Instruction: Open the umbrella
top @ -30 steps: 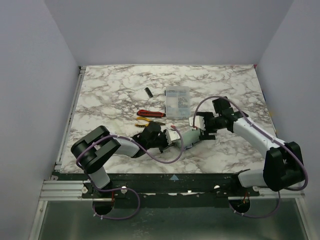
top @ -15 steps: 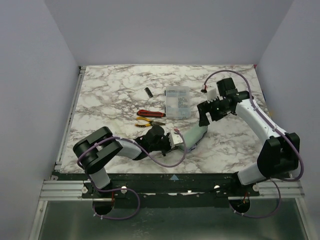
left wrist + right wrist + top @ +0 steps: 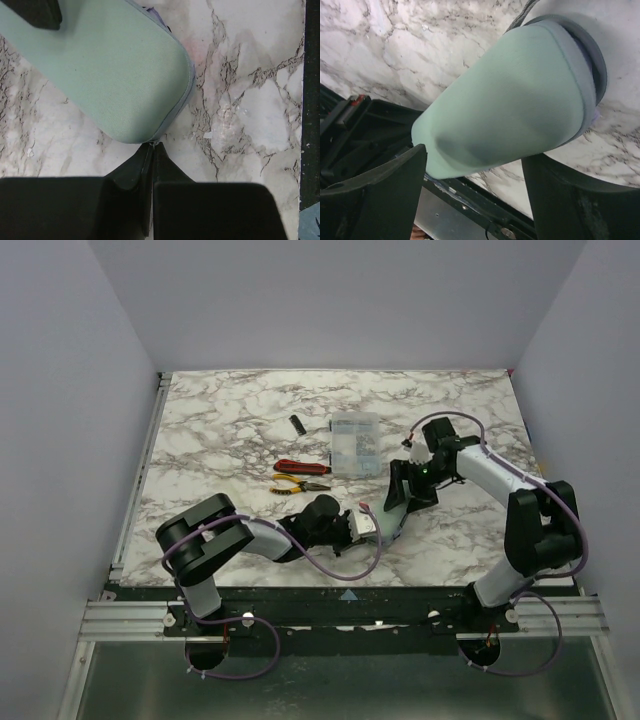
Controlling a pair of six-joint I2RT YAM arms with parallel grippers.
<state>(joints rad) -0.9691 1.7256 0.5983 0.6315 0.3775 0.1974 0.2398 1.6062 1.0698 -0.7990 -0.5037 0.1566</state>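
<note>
Step in hand: getting the umbrella out of its sleeve; nothing unfolded yet. The umbrella (image 3: 159, 17) sits inside the mint-green case (image 3: 388, 512), with only a lavender sliver showing at the case's edge.

- Right gripper (image 3: 472, 156): jaws wide, closing around the case's far end but not yet gripping it.
- Left gripper (image 3: 151, 150): jaws pressed to a slit at the case's rounded near end, apparently on the zip pull.

Next: likely draw the zip along the case.

Clear parts box (image 3: 355, 443) lies beyond the case; contents unreadable.

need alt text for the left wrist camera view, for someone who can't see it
A mint-green umbrella case with a grey zip seam lies diagonally on the marble table, its rounded end toward the camera. The left gripper has its black jaws closed together right at the seam on that end.
</note>
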